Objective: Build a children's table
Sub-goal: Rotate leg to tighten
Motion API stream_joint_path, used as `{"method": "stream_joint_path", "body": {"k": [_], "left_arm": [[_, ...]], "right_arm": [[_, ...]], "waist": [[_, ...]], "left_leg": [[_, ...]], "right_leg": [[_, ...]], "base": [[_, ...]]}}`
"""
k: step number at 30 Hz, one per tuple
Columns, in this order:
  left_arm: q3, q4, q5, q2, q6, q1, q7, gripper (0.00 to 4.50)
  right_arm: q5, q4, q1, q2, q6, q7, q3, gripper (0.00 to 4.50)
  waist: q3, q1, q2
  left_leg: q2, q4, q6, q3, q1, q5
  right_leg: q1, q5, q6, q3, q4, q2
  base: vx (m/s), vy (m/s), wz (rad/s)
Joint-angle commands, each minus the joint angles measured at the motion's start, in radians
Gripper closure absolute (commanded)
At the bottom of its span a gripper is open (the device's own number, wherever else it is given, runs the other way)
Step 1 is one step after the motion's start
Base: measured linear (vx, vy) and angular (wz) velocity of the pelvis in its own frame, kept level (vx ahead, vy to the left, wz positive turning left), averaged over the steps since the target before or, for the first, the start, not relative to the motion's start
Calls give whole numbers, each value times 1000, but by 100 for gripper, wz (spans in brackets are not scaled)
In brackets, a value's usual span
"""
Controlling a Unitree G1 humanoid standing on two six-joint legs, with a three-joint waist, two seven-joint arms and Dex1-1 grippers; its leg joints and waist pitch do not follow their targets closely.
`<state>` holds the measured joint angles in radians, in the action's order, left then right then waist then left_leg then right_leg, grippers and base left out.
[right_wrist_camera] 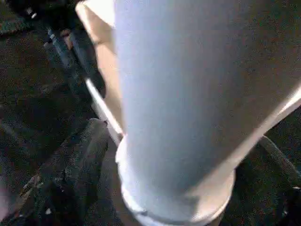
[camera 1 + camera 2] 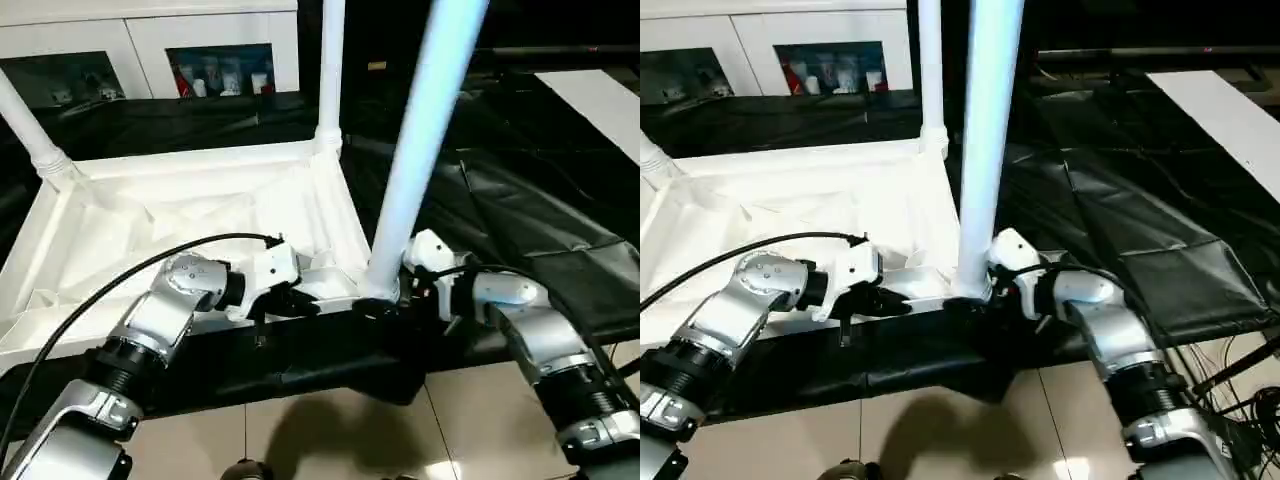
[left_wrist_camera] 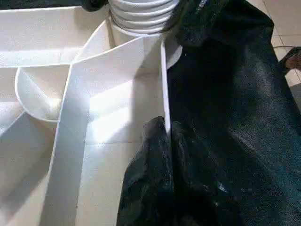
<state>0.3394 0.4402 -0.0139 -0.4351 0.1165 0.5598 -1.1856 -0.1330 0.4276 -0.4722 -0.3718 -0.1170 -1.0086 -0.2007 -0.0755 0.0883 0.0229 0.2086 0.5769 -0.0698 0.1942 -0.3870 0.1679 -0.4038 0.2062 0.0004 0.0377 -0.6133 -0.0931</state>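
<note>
Lower centre of the frame: the white tapered plastic leg [image 2: 415, 150] stands upright in the upturned white ribbed tabletop's [image 2: 180, 225] near corner socket — right pincer [image 2: 405, 290] spread around its base, left pincer [image 2: 300, 300] clamped on the tabletop's rim.

My left claw [image 2: 300, 303] sits pinched on the top's [image 2: 180, 225] near rim, ribs crowding the inside. My right claw [image 2: 405, 298] spreads around the near leg [image 2: 415, 150], which blocks the corner. Two more legs [image 2: 330, 70] stand at the far corners. Black sheet [image 2: 520, 200] to the right lies open.
</note>
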Motion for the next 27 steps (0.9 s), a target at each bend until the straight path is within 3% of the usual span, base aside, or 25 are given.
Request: {"method": "stream_joint_path", "body": {"k": [1,4,11,16,18,22,25,27], "left_arm": [[35,0,-15,1,8,-4,-14,450],[34,-7,-13,-1,13,-6,-15,450],[31,-17,-15,-6,18,-14,-20,450],[27,-6,-13,0,23,-6,-14,450],[18,9,-12,15,33,-1,12,450],[-10,102,-39,84,51,39,156,450],[-20,175,-63,136,67,81,259,450],[-42,247,-61,196,89,129,352,450]], "right_arm": [[-4,-7,-28,9,-4,-2,4,104],[-9,-12,-22,-1,-5,-8,-5,129],[15,-3,-8,-9,10,-12,-15,176],[3,8,-7,6,0,5,3,183],[-30,24,-11,40,-24,60,46,183],[-41,92,-37,131,-65,299,136,183],[-31,117,-45,190,-81,429,161,184],[-11,170,-72,250,-80,580,185,184]], "waist": [[72,-1,-11],[72,-1,-10],[78,1,-9],[77,1,-10],[77,0,-11],[69,-9,-7],[68,-9,-8],[67,-11,-5]], "left_leg": [[16,-54,83,-3,18,108],[17,-54,78,-3,19,118],[15,-48,90,-3,18,88],[14,-48,91,-3,18,90],[14,-47,94,-2,17,86],[14,-54,46,-3,20,156],[13,-60,6,-6,25,198],[11,-60,-1,-5,24,196]], "right_leg": [[49,-15,-257,-26,51,-35],[48,7,-254,-26,53,-35],[51,-53,-265,-25,46,-33],[51,-50,-266,-25,45,-33],[51,-55,-268,-26,44,-33],[43,62,-255,-29,57,-33],[42,134,-226,-31,65,-35],[39,133,-218,-32,66,-34]], "base": [[0,0,0],[0,0,0],[0,0,0],[0,0,0],[0,0,0],[0,0,0],[0,0,0],[0,0,0]]}}
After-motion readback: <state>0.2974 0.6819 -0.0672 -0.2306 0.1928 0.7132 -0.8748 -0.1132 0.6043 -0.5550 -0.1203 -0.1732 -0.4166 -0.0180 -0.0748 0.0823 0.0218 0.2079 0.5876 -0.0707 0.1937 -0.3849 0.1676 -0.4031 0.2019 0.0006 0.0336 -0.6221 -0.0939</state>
